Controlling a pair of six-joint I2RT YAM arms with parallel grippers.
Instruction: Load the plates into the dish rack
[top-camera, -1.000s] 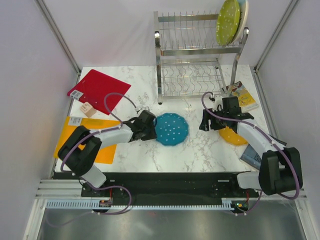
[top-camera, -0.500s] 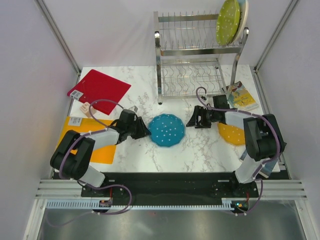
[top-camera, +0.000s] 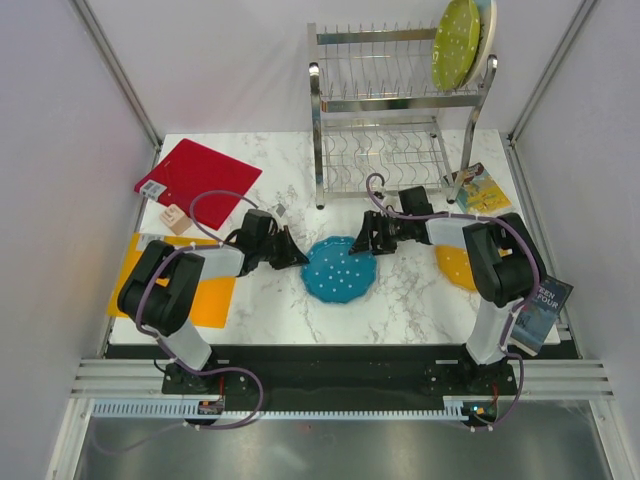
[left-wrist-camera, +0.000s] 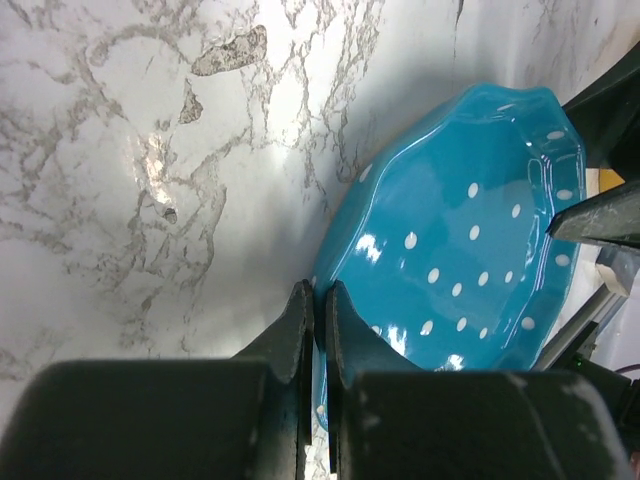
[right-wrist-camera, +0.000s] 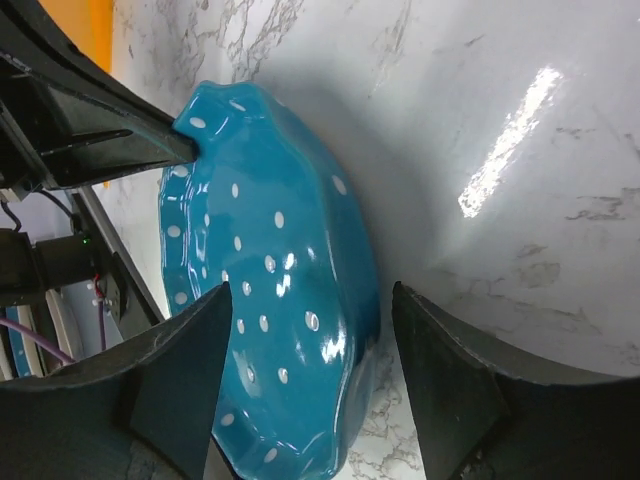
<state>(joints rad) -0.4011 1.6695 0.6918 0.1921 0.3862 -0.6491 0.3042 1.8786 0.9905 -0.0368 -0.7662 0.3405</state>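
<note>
Lime-green plate (top-camera: 455, 42) sits in the dish rack (top-camera: 392, 103) (far edge); left gripper (left-wrist-camera: 318, 300) pinches the blue plate (top-camera: 341, 270) mid-desk, right gripper (top-camera: 365, 243) gaping; orange plate (top-camera: 455, 266) not yet loaded.

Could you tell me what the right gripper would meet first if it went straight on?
The right gripper would most likely meet the blue plate, whose rim lies between its open jaws.

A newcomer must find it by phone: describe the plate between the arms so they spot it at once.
Find the tall steel dish rack at the back of the marble table. Just in front of it, between the left end effector and the right end effector, is the blue plate. It alone is teal with white dots; the orange plate lies to its right.
</note>
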